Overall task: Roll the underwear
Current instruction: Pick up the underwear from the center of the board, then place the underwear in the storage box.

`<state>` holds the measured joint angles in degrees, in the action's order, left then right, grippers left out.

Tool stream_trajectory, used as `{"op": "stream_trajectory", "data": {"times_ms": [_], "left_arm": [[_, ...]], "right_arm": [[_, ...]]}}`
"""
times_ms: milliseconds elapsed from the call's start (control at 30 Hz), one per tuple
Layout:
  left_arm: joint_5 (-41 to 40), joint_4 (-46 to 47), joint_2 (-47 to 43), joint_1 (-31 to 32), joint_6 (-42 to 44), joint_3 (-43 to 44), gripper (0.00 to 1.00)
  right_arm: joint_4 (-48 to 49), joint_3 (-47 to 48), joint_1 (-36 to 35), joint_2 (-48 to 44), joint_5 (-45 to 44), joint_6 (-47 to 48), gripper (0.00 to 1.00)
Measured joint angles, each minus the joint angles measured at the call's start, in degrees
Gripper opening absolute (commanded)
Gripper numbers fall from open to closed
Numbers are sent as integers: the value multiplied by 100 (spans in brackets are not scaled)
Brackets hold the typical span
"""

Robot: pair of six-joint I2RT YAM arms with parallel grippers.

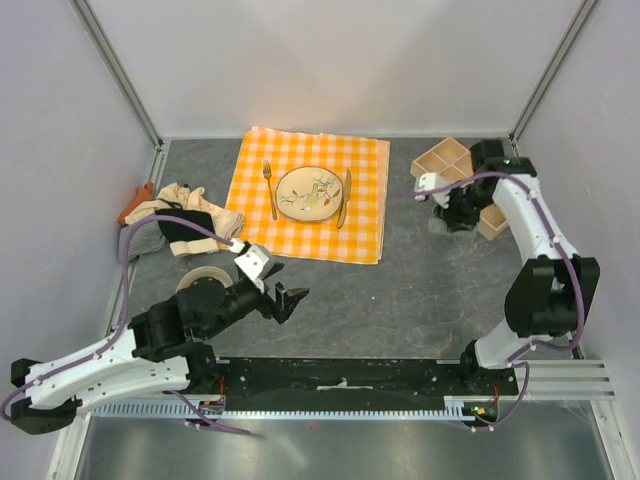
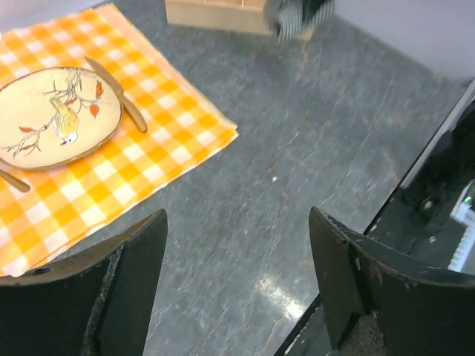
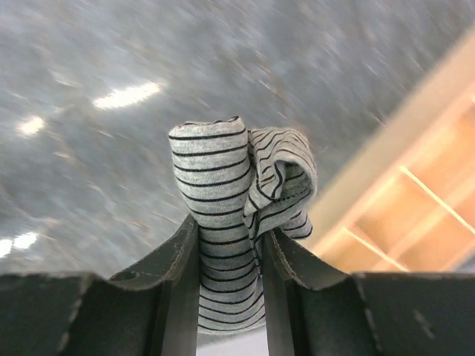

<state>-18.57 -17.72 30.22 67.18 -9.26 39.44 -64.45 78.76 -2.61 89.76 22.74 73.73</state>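
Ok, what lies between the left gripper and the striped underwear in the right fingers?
Only bare tabletop between left gripper and striped underwear; the checked cloth ends beside it. Left wrist view shows it.

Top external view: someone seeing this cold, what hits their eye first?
The orange-and-white checked tablecloth at the far middle of the table, set with a plate, fork and knife, stands out most. Next, the right claw is shut on a rolled grey-striped underwear beside the wooden divided box at the far right. A pile of loose underwear lies at the left edge, and the left claw hangs open over bare table.
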Motion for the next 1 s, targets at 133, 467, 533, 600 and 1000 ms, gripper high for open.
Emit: {"op": "stream_trajectory", "data": {"times_ms": [133,467,533,600,1000], "left_arm": [[63,-299,398,2,160,0,75],[256,-647,686,2,254,0,75],[258,-645,658,2,256,0,74],[258,-645,640,2,256,0,74],[258,-645,664,2,262,0,75]], "right_arm": [[-13,1032,763,741,-361,188,0],[61,2356,1764,2291,-675,105,0],[76,2476,1792,2470,-693,59,0],[87,2638,1823,2658,-704,15,0],[96,2994,1897,3195,-741,35,0]]}}
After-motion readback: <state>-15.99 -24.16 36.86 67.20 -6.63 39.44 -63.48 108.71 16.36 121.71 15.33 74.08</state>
